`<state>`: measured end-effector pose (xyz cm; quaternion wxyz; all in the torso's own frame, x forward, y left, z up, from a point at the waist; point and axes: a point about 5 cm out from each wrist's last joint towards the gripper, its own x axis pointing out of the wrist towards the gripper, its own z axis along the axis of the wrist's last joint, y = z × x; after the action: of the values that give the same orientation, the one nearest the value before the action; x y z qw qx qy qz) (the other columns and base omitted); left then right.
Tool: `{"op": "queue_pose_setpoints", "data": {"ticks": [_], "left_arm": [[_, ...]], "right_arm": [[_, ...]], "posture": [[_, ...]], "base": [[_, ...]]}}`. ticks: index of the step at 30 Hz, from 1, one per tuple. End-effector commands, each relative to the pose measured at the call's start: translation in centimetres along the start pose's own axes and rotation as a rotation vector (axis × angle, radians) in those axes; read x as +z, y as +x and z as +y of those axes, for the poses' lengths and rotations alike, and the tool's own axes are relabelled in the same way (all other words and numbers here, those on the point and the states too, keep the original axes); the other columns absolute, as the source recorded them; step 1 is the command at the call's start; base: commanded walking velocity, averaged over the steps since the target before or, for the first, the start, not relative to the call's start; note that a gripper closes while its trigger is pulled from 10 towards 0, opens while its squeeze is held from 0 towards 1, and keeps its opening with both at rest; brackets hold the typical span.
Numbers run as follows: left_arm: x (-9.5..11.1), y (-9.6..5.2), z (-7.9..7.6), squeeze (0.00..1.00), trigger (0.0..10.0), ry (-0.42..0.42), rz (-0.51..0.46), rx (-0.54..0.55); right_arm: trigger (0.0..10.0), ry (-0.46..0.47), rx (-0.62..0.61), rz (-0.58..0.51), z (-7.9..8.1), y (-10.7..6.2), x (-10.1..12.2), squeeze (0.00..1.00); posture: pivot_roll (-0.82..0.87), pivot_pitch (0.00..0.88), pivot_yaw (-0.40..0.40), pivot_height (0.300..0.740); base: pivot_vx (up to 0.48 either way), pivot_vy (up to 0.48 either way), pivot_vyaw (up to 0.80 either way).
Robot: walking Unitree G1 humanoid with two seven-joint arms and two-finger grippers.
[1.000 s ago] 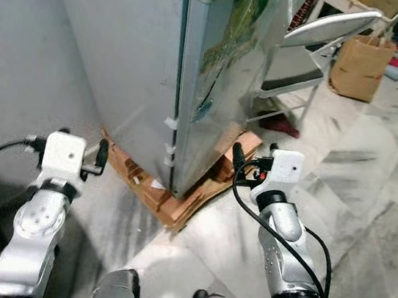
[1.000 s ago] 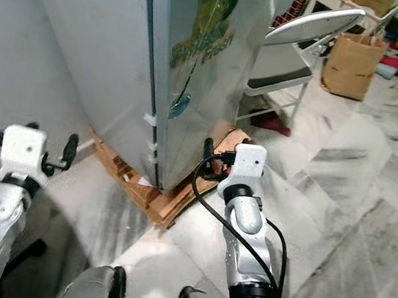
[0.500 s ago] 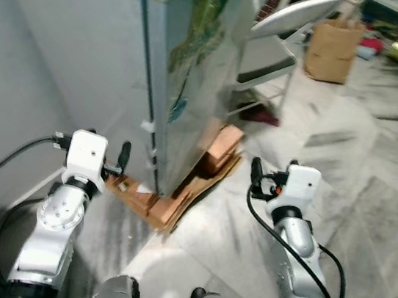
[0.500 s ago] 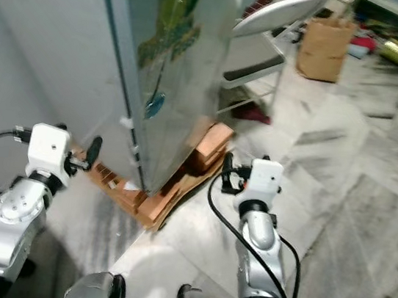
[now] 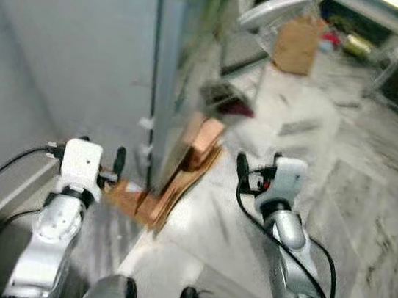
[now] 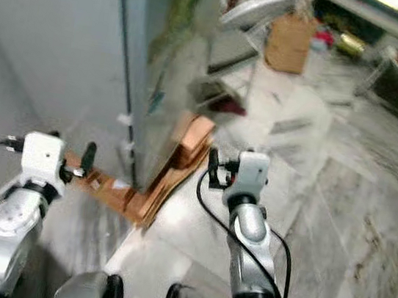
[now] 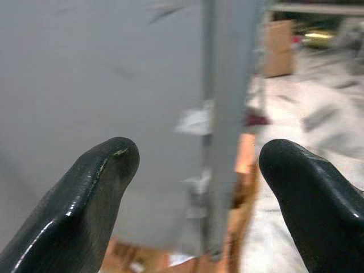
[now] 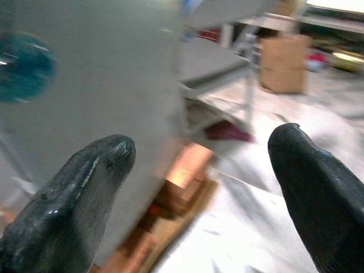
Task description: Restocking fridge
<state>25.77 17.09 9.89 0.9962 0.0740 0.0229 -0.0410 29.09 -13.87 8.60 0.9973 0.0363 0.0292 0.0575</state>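
A: Item one, largest?

B: Fridge (image 5: 185, 65), grey, upright, long axis vertical; corner edge faces the robot, door shut. Raised on cardboard (image 5: 171, 189), probably to keep it off the marble floor (image 5: 367, 217).

A: Next?

B: Folding chair (image 6: 251, 12) and paper bag (image 5: 295, 44), beyond the fridge.

A: Grippers?

B: Left gripper (image 7: 196, 170) and right gripper (image 8: 199, 165) flank the fridge corner, fingers wide, empty, likely approaching.

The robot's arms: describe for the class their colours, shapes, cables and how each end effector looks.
Both arms are silver, rounded and jointed, each ending in a white boxy wrist block. Looping black cables run along them. The left end effector and the right end effector each have two long black fingers with rounded, glossy tips.
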Motion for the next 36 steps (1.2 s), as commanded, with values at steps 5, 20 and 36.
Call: {"op": "queue_pose_setpoints", "data": {"ticks": [5,20,36], "left_arm": [[0.5,0.1,-0.1,0.00,10.0,0.015,-0.017,-0.011],[0.9,0.8,-0.9,0.00,10.0,-0.013,-0.031,-0.039],[3.6,5.2,-0.7,0.00,10.0,-0.094,-0.113,-0.122]], "right_arm": [[10.0,-0.001,-0.001,-0.012,-0.1,-0.1,0.4,0.00],[10.0,-0.004,-0.002,-0.015,-0.2,0.0,0.7,0.00],[10.0,-0.057,-0.052,0.039,-1.9,-1.4,1.1,0.00]], "posture": [[0.12,0.162,-0.113,0.740],[0.11,0.174,-0.124,0.740],[0.06,0.218,-0.134,0.740]], "base": [[0.000,0.000,-0.54],[0.000,0.000,-0.21],[0.000,0.000,0.00]]}}
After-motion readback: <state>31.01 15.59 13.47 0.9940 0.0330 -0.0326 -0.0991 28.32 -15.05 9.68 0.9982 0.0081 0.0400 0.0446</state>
